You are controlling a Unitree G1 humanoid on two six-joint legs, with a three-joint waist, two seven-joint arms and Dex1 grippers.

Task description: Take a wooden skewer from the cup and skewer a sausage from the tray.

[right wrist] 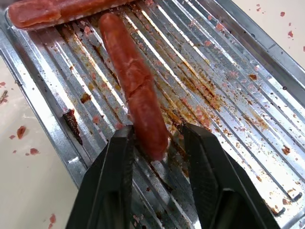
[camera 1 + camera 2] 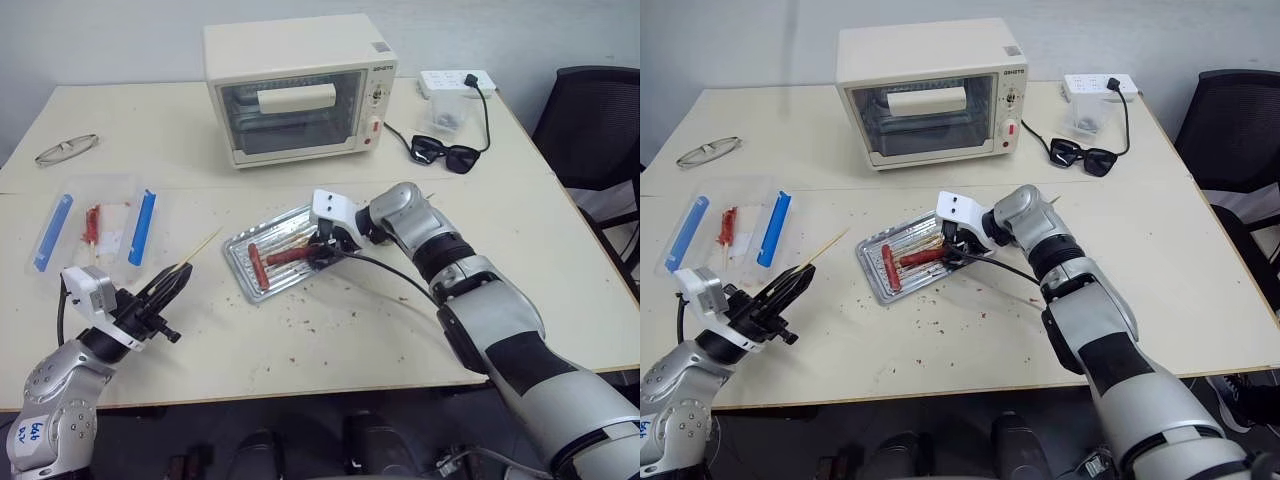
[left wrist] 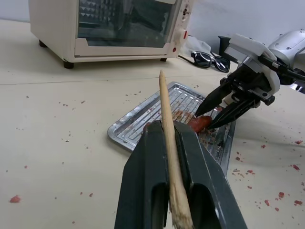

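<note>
- The thin, pale wooden skewer (image 3: 169, 143) was already out of the cup: the left gripper (image 2: 168, 285), its two black fingers pressed together, pinched the stick at its lower end, and the pointed tip angled up and forward towards the tray.
- So, by my reading, the first half of the job was done; piercing a sausage was not yet begun.
- The shallow, ribbed silver foil tray (image 2: 240, 268), greasy and brown-stained, lay on the cream table in front of the cream toaster oven (image 2: 298, 88). Two reddish-brown sausages lay in it: one near the tray's left end (image 2: 258, 267), the other, the long sausage (image 1: 133, 86), across the middle.
- The right gripper (image 1: 157, 157) was down in the tray with its black fingers straddling the near end of the long sausage. The fingers sat close on either side, yet small gaps seemed to show, so I could not tell whether they had clamped it.
- The right arm reached forward and bent inward across the table, wrist tipped downward into the tray.
- The left arm was tucked low at the near left edge of the table, well apart from the tray.
- What remained, I judged: securing the sausage, bringing skewer and sausage together, and pushing the point through.
</note>
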